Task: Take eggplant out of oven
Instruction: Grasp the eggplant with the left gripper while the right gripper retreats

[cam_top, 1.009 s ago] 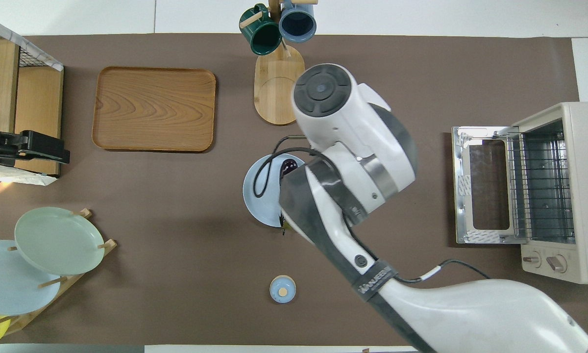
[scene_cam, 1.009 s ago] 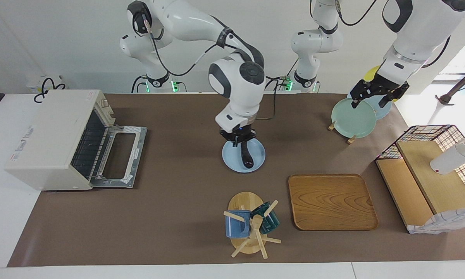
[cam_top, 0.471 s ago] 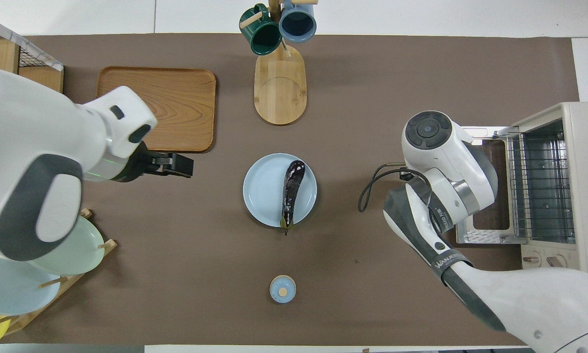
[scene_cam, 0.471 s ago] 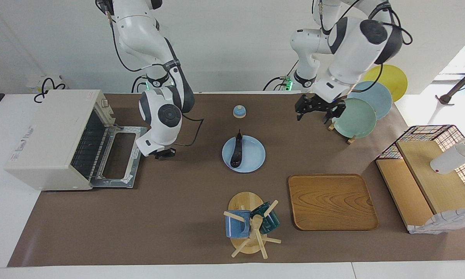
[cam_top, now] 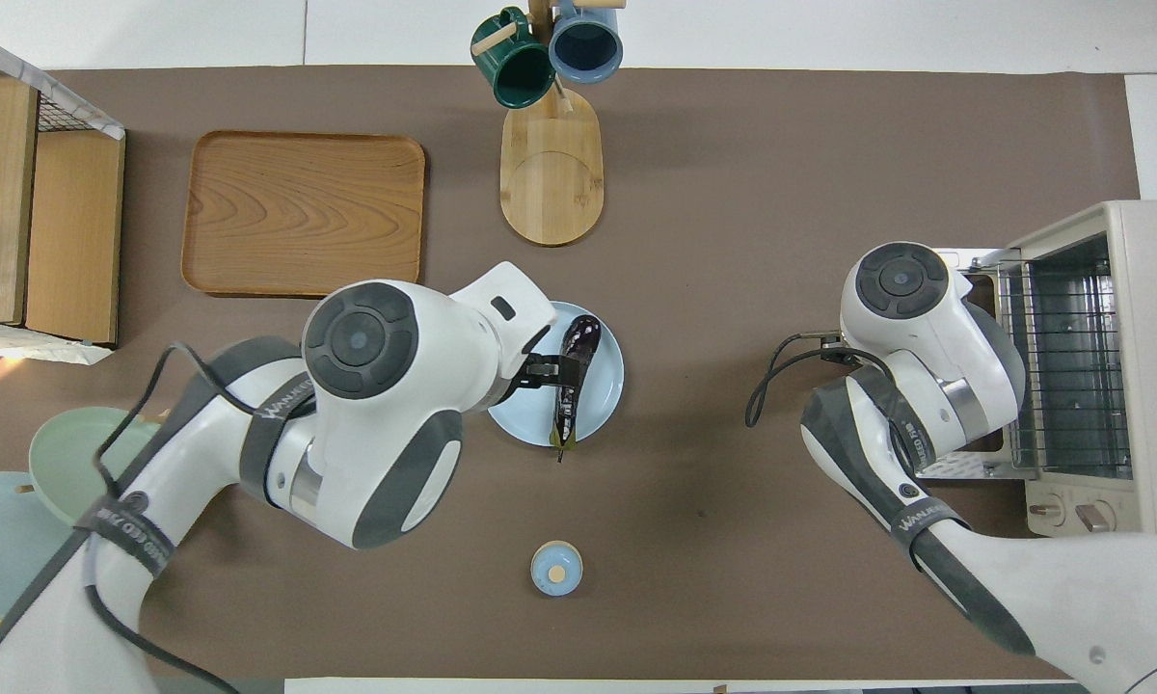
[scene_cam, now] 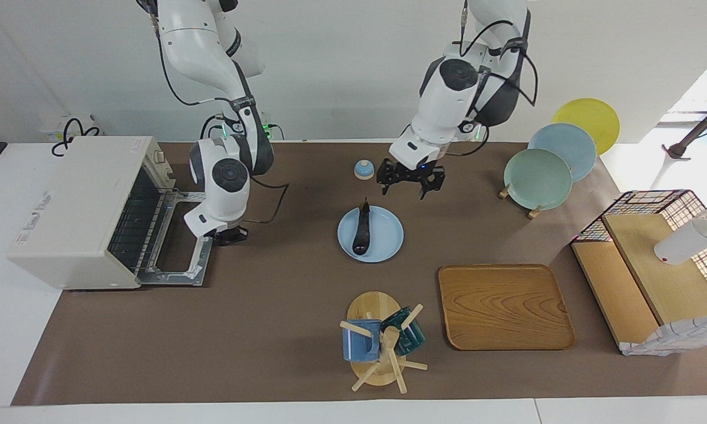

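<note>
Where the facing view looks across at the robots, you see the eggplant [scene_cam: 361,231] lying on the pale blue plate [scene_cam: 385,237] at mid-table, out of the oven [scene_cam: 79,210], whose door [scene_cam: 179,244] is folded down flat onto the mat. Your left gripper [scene_cam: 410,184] hangs in the air over that plate, fingers spread apart and holding nothing, clear of the eggplant. Your right gripper [scene_cam: 230,235] sits low at the edge of the open oven door; its fingers are together and nothing is in them. A small blue bell [scene_cam: 363,169] stands nearer the robots than the plate.

From overhead, the left arm's bulk covers part of the plate [cam_top: 602,395] and the left gripper [cam_top: 551,368] seems to overlap the eggplant [cam_top: 573,377]; only the facing view shows you the gap beneath it. The right gripper is hidden under its own wrist here. This view does show you the oven [cam_top: 1123,371] rack bare, with knobs at the robots' end, and the bell [cam_top: 555,568].
</note>
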Available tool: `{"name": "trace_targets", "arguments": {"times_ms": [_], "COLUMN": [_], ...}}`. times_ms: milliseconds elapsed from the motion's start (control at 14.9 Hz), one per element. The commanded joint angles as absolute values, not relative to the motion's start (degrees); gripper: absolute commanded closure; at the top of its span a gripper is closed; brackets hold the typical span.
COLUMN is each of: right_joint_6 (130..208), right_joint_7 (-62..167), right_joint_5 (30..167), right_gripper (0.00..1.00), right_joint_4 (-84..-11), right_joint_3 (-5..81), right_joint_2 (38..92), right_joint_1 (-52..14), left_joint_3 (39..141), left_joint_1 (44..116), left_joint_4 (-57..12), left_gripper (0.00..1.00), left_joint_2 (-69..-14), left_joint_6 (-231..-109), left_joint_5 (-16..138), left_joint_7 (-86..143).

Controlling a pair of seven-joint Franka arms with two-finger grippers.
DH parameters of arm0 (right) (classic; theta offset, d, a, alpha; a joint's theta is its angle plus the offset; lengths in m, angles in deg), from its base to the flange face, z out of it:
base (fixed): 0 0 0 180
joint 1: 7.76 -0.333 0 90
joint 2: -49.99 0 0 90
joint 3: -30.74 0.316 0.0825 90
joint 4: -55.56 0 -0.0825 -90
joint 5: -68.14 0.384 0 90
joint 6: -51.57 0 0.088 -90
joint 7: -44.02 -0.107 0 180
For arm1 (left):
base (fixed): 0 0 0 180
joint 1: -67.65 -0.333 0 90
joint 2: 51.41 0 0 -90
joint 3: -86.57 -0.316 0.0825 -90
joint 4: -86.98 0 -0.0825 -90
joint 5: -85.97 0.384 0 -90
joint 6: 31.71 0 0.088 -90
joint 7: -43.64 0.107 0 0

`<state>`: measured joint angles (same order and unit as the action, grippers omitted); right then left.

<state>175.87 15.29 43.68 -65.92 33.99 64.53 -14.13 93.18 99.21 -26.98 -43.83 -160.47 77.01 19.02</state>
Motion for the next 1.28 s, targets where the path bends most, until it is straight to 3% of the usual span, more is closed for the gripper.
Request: {"name": "trace_targets", "arguments": {"times_ms": [0,202,538,605,673,807,942,1211], "right_joint_6": [176.0,173.8,164.6,163.5,163.2,163.1,161.9,156.6], "right_joint_7": [17.6,21.8,35.5,39.1,43.0,47.9,48.4,49.2], "right_joint_5": [39.0,37.1,37.3,37.6,38.0,38.6,38.7,45.7], "right_gripper": [1.0,1.0,1.0,1.0,1.0,1.0,1.0,1.0], "right_joint_4": [-67.3,-66.7,-60.1,-59.1,-58.7,-58.7,-58.7,-55.3], "right_joint_3": [34.5,34.5,34.6,34.6,34.6,34.6,34.6,34.7], "right_joint_2": [63.3,61.5,57.2,56.4,55.4,54.1,53.0,51.4], "right_joint_1": [-13.3,-12.3,-7.3,-5.6,-3.4,-0.8,0.4,0.1], "left_joint_3": [92.0,91.9,91.9,91.9,91.9,91.9,91.9,92.0], "left_joint_1": [101.9,103.9,103.9,103.9,103.9,103.9,103.9,102.1], "left_joint_4": [-28.2,-27.9,-28.2,-28.1,-28.1,-28.2,-28.2,-27.4], "left_gripper": [0.0,0.0,0.0,0.06,0.2,0.55,1.0,1.0], "left_joint_2": [-39.7,-33.8,-32.5,-32.4,-32.4,-32.5,-32.5,-33.7], "left_joint_6": [-167.0,-173.8,-174.7,-174.7,-174.7,-174.7,-174.4,-172.4], "left_joint_5": [76.2,76.3,76.3,76.3,76.3,76.3,76.3,76.3], "left_joint_7": [18.8,17.6,18.4,18.5,18.4,18.4,17.7,17.7]}}
